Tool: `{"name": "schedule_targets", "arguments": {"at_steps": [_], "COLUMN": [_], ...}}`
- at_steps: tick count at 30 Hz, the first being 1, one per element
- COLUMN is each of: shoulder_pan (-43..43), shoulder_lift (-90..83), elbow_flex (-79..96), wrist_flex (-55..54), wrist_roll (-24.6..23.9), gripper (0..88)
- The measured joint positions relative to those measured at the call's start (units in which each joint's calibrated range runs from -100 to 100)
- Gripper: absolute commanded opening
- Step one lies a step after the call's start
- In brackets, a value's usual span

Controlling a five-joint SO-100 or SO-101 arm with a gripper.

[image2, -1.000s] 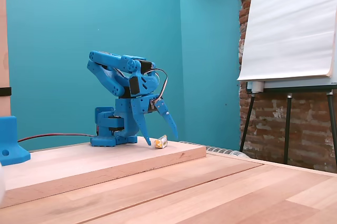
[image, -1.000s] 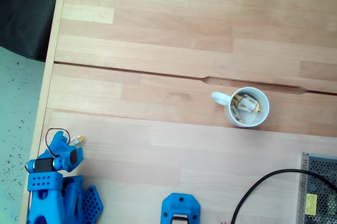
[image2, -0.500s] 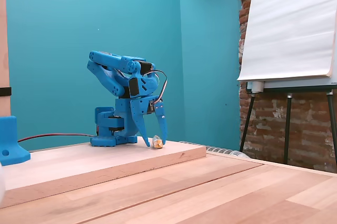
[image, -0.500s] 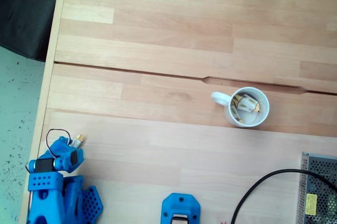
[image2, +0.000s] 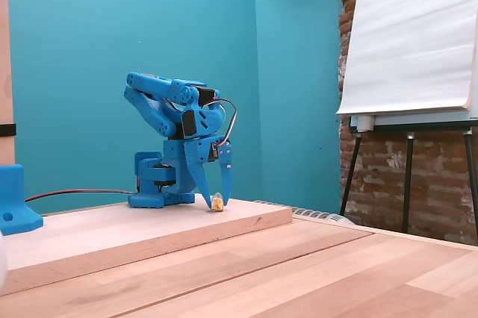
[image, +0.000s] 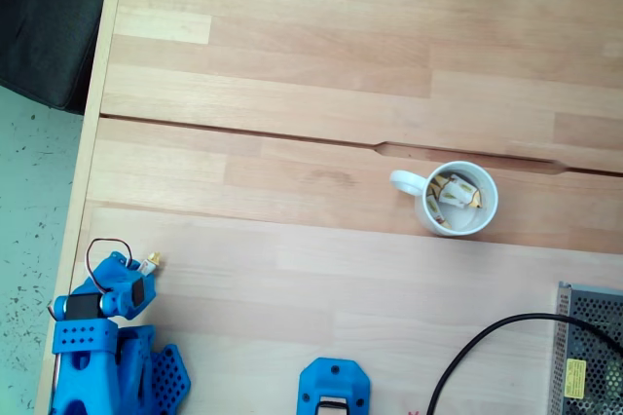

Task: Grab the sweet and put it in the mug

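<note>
Several sweets already lie in the mug [image: 457,199], well apart from the pincer [image2: 216,201] clamped on the sweet [image2: 216,202].

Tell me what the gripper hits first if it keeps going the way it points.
The gripper points down, jaws closed on the sweet. Straight on, it would press the sweet into the wooden board right beneath; any gap is too small to judge.

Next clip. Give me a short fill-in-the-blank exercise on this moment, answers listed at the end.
1. The end effector has its fingers closed around the ____.
2. In the top-down fixed view, the mug's handle points toward the picture's ____.
3. The mug already holds several ____.
4. The arm's plastic body is coloured ____.

Missing words: sweet; left; sweets; blue
</note>
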Motion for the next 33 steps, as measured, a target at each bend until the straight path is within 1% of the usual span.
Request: {"name": "schedule_targets", "arguments": {"at_steps": [9, 15, 25, 33], "shoulder_pan": [7.31, 11.37, 19.35, 28.14], "shoulder_lift": [-5.81, -5.00, 12.17, 27.34], "elbow_flex": [-14.70, -23.76, -40.97, -51.10], "wrist_flex": [0.16, 0.16, 0.16, -0.08], "wrist_roll": [0.10, 0.10, 0.24, 4.20], "gripper": [3.3, 3.3, 3.5, 3.5]}}
